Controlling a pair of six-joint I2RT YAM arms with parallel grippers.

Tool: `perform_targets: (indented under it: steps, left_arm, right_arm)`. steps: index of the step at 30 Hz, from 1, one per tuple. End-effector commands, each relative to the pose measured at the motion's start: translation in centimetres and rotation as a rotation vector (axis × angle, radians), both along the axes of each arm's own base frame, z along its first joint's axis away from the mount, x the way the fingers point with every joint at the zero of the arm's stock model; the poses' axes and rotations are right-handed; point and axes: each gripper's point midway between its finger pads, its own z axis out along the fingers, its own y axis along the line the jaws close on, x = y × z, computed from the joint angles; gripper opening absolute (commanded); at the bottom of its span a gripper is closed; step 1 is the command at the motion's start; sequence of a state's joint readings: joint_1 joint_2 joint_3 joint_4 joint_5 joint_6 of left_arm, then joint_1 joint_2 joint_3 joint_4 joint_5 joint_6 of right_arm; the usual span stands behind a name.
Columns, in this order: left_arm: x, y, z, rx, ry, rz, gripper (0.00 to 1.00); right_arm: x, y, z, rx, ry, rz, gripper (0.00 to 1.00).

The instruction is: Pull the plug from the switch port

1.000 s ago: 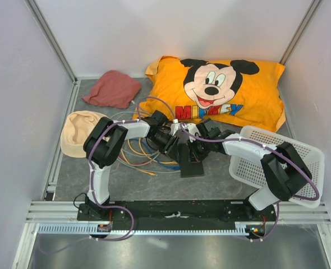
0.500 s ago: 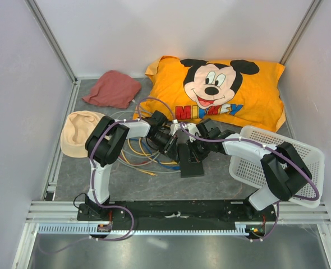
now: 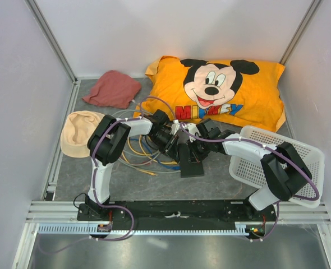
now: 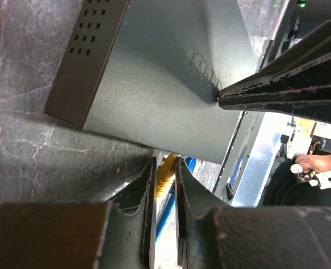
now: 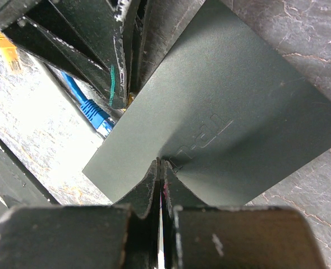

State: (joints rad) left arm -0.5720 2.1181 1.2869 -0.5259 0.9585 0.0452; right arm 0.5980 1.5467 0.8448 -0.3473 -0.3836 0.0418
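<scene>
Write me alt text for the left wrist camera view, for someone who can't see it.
The left gripper pinches a yellow plug at the edge of the flat black switch. The right gripper presses its shut tips on the switch's top; a blue cable lies beside the plug.

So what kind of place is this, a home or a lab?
Probably a lab robot test cell: plain walls framed by aluminium rails, two arms bolted to a base bar, and mismatched props like a cartoon pillow and loose cables.
</scene>
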Motion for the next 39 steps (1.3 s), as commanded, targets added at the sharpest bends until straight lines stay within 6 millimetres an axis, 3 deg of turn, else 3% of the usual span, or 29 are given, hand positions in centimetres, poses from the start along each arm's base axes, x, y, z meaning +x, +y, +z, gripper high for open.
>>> perform_targets:
  steps: [1,13,18,25,28,32,37,39]
  left_arm:
    - [0.1,2.5,-3.7,0.227,-0.054,-0.020,0.02]
    - [-0.1,6.3,-6.0,0.381,-0.115,-0.147,0.02]
    - [0.2,8.2,-5.5,0.413,-0.151,-0.187,0.02]
    - [0.9,9.1,-3.1,0.385,-0.157,-0.165,0.02]
    - [2.6,10.0,-1.7,0.382,-0.217,-0.142,0.02]
    - [6.9,12.6,-0.2,0.413,-0.309,-0.053,0.02]
    - [11.3,16.2,0.3,0.480,-0.400,0.023,0.02]
    - [13.0,16.7,0.5,0.489,-0.440,0.057,0.02]
  right_arm:
    - [0.2,-1.2,-1.9,-0.068,-0.011,-0.024,0.00]
    - [0.0,-1.0,-1.9,-0.060,-0.007,-0.014,0.00]
    - [0.0,-1.0,-1.9,-0.060,-0.006,-0.012,0.00]
    - [0.0,-1.0,-1.9,-0.057,-0.007,-0.012,0.00]
    - [0.1,-1.0,-1.8,-0.056,-0.015,-0.012,0.00]
    - [0.0,-1.0,-1.9,-0.058,-0.009,-0.014,0.01]
    - [0.0,-1.0,-2.0,-0.060,-0.008,-0.011,0.00]
    - [0.0,-1.0,-2.0,-0.059,-0.005,-0.012,0.00]
